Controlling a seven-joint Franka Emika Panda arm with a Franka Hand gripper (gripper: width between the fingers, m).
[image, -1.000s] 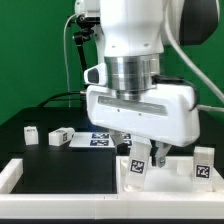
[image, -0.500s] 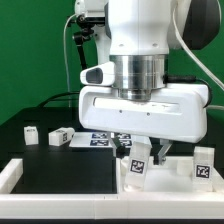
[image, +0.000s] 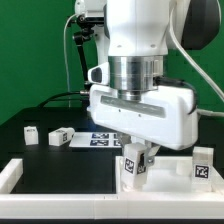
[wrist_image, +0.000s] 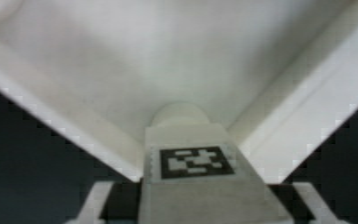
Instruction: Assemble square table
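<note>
A short white table leg (image: pixel 135 166) with a black-and-white tag stands upright at the edge of the flat white square tabletop (image: pixel 170 174). My gripper (image: pixel 136 153) comes straight down over it, its jaws closed against the leg's two sides. In the wrist view the leg (wrist_image: pixel 195 160) fills the space between the fingers (wrist_image: pixel 108 203), its tag facing the camera, with a corner of the tabletop (wrist_image: pixel 87 70) spreading beyond it. A second leg (image: pixel 203 165) stands on the slab at the exterior view's right.
Two more tagged legs (image: pixel 31 133) (image: pixel 60 137) lie on the black surface at the exterior view's left. The marker board (image: pixel 100 140) lies behind the gripper. A white rail frame (image: pixel 15 175) edges the surface along the front and left.
The jaws have narrowed from wide open onto the leg. The hand has stayed in place.
</note>
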